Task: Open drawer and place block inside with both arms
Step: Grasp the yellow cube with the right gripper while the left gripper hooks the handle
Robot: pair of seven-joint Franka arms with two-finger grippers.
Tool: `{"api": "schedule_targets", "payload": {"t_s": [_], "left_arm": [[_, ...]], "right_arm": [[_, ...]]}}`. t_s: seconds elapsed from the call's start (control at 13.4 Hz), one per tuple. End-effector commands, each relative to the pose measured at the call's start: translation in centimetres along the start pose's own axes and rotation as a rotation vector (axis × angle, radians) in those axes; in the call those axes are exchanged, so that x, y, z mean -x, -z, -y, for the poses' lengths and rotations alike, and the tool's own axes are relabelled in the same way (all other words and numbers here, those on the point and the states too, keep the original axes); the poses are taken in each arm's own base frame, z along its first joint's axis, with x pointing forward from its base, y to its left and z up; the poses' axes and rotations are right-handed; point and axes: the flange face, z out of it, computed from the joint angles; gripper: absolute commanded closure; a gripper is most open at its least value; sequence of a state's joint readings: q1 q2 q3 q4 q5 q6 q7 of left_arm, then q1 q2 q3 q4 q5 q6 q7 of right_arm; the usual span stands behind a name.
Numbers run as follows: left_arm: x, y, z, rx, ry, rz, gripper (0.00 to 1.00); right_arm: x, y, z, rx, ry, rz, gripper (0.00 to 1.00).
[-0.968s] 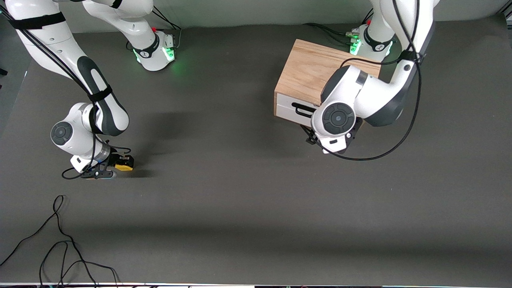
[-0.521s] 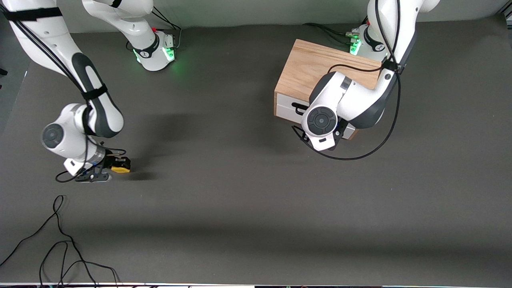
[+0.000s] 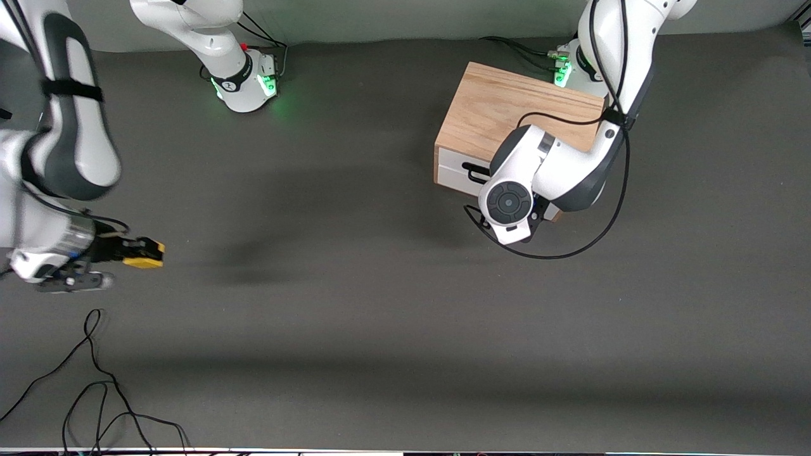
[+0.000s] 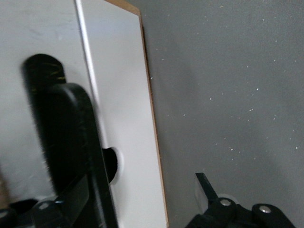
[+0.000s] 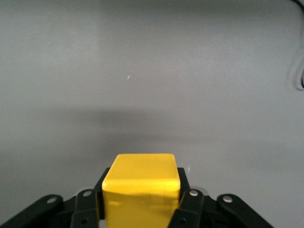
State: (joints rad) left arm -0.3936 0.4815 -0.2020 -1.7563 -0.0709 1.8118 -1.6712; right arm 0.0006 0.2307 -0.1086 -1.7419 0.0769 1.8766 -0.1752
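Observation:
The light oak box (image 3: 500,107) stands near the left arm's base. Its drawer (image 3: 451,176) with white front and black bar handle (image 3: 474,170) sits shut in it. My left gripper (image 4: 142,187) is open right at the drawer front (image 4: 123,118), one finger by the handle (image 4: 52,118); in the front view my wrist hides it. My right gripper (image 3: 130,252) is shut on the yellow block (image 3: 144,259) and holds it in the air over the bare table at the right arm's end. The block (image 5: 141,185) fills the jaws of my right gripper (image 5: 141,202).
A loose black cable (image 3: 95,380) lies on the table at the right arm's end, nearer the front camera than the block. The left arm's own cable (image 3: 570,250) loops down beside the box. Dark grey table mat (image 3: 355,285) all around.
My right gripper has lifted the yellow block off the table and carried it toward the right arm's end. My left arm has shifted slightly at the drawer front.

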Motion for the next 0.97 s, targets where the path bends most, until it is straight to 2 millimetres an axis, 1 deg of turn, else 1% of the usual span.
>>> {"api": "schedule_targets", "payload": {"t_s": [0.0, 0.07, 0.15, 0.3, 0.37, 0.45, 0.52, 0.67, 0.74, 0.89], "left_arm": [[-0.5, -0.6, -0.8, 0.025, 0.027, 0.0, 0.0], [-0.8, -0.4, -1.1, 0.041, 0.032, 0.005, 0.0], [-1.6, 0.1, -1.5, 0.065, 0.043, 0.013, 0.0], [-2.8, 1.0, -2.0, 0.113, 0.061, 0.025, 0.0], [-3.1, 1.9, -2.1, 0.132, 0.065, 0.028, 0.0], [-3.1, 2.7, -2.3, 0.15, 0.065, 0.03, 0.0], [-3.1, 3.8, -2.4, 0.172, 0.06, 0.023, 0.0], [-3.1, 5.7, -2.8, 0.23, 0.05, -0.002, 0.0], [-3.1, 6.3, -3.1, 0.263, 0.049, 0.0, 0.0], [-3.1, 6.9, -3.7, 0.326, 0.044, 0.004, 0.0]], "right_arm": [[0.0, 5.8, 0.2, 0.004, 0.027, 0.039, 0.72], [0.5, 7.6, 0.3, 0.013, 0.03, 0.043, 0.72], [1.1, 8.7, 0.5, 0.012, 0.031, 0.048, 0.72], [2.2, 10.3, 0.5, 0.02, -0.013, 0.046, 0.72], [2.6, 10.6, 0.8, 0.041, -0.039, 0.055, 0.72], [2.9, 10.6, 1.4, 0.048, -0.045, 0.056, 0.72], [3.2, 10.7, 2.9, 0.052, -0.055, 0.056, 0.72], [4.1, 10.6, 4.6, 0.055, -0.092, 0.052, 0.72], [4.6, 10.7, 5.5, 0.055, -0.101, 0.048, 0.72], [5.5, 10.4, 6.1, 0.052, -0.102, 0.033, 0.72]]}}
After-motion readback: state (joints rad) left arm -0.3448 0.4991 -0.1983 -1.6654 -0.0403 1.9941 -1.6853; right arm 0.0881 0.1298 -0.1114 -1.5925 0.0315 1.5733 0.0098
